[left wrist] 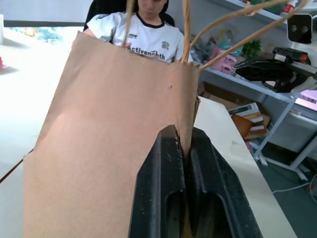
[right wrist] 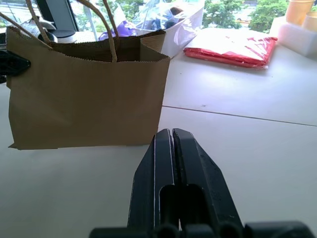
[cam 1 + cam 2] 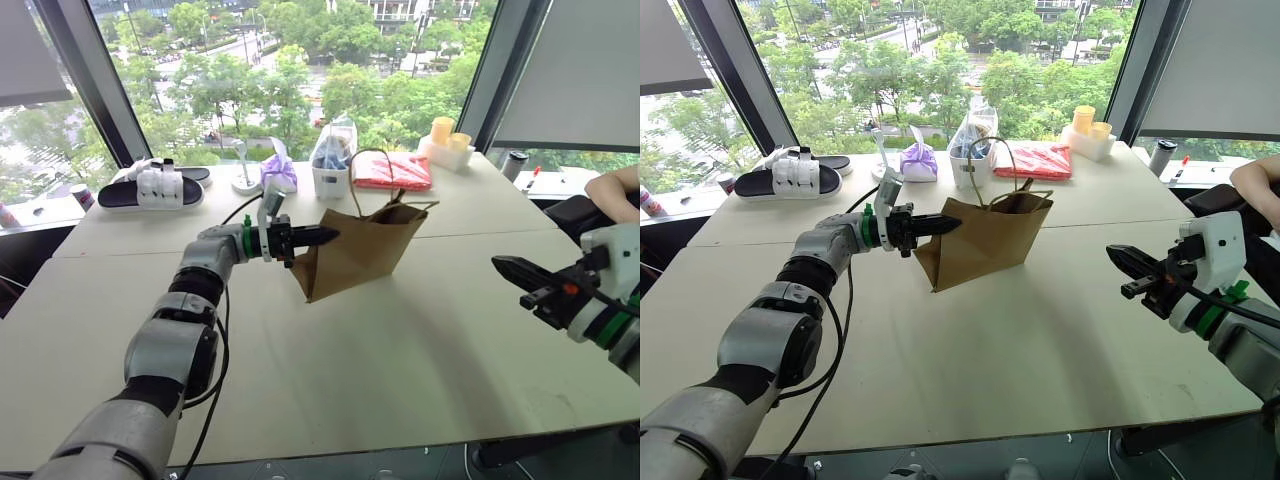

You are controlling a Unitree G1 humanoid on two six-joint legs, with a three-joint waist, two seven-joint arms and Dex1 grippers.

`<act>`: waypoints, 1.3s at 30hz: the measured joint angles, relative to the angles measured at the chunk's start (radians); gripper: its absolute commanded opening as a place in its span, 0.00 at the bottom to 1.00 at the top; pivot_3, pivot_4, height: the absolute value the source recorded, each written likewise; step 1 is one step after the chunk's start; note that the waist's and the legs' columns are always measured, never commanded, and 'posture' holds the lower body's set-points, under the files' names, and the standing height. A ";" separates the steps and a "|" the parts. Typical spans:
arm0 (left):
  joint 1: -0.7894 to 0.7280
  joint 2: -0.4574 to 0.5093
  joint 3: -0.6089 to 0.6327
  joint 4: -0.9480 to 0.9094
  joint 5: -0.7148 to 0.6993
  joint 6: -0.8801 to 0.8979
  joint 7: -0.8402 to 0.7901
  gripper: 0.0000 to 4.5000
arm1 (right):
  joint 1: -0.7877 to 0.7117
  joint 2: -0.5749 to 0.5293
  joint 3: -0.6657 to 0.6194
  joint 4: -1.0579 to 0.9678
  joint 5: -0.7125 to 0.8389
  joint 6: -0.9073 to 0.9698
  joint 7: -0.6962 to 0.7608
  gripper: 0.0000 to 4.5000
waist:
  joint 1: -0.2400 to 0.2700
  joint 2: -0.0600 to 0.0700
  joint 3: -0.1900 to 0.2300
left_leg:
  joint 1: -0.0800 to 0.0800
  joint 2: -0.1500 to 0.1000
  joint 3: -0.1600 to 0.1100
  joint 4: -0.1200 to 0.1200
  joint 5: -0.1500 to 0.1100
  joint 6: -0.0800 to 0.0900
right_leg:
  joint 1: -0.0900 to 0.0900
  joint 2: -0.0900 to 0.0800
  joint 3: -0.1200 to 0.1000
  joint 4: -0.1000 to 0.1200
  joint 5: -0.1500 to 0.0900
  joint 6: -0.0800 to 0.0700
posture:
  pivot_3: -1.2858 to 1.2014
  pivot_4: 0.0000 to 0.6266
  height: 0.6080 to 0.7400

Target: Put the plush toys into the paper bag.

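Near the table's (image 3: 420,380) middle, somewhat toward the far edge: paper bag (image 3: 360,250), upright, mouth open upward, cord handles looping above the rim. Left gripper (image 3: 325,237) level at the bag's upper left corner, fingers pressed together on the paper edge there, as seen close up from the left wrist, with the bag's wall between the black fingertips (image 1: 171,148). Right gripper (image 3: 1118,256) over the table's right side, well apart from the bag, fingers together and gripping nothing, pointing toward the bag's broad face.

Along the far edge, left to right: black-and-white sandals (image 3: 150,188) near the far left corner, purple tied pouch (image 3: 279,172), clear bag with blue contents (image 3: 333,150) in a white cup, flat red packet (image 3: 392,170), pale yellow cups (image 3: 448,135) toward the far right corner. Person's arm (image 3: 615,190) at the right edge.

Wide bare tabletop between the bag and the near edge, and between the bag and the right gripper. Less room behind the bag, close to the cup and red packet. Plush toys nowhere to be made out; bag's inside hidden by its walls.
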 measured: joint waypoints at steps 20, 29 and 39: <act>-0.049 0.007 0.024 0.067 -0.033 0.038 -0.170 0.01 | 0.015 -0.066 -0.019 0.002 0.038 -0.006 -0.018 0.00 | -0.001 0.000 0.000 | 0.000 0.000 0.000 0.000 0.000 0.000 | 0.000 0.000 0.000 0.001 0.000 0.001 | 0.52 0.24 1.00; 0.054 -0.034 0.068 0.069 0.003 -0.206 -0.074 0.01 | -0.005 -0.071 0.016 0.018 0.037 -0.017 -0.016 0.00 | 0.005 -0.001 0.000 | 0.000 0.000 0.000 0.002 0.000 0.000 | 0.000 0.000 0.000 0.001 0.000 0.001 | 0.52 0.24 1.00; 0.192 0.052 0.036 0.005 0.101 -0.257 0.009 0.31 | -0.036 -0.073 0.115 0.057 0.007 -0.068 0.002 0.00 | 0.001 0.000 0.000 | 0.000 0.000 0.000 0.002 0.000 0.000 | 0.000 0.000 0.000 0.002 0.000 0.001 | 0.52 0.24 1.00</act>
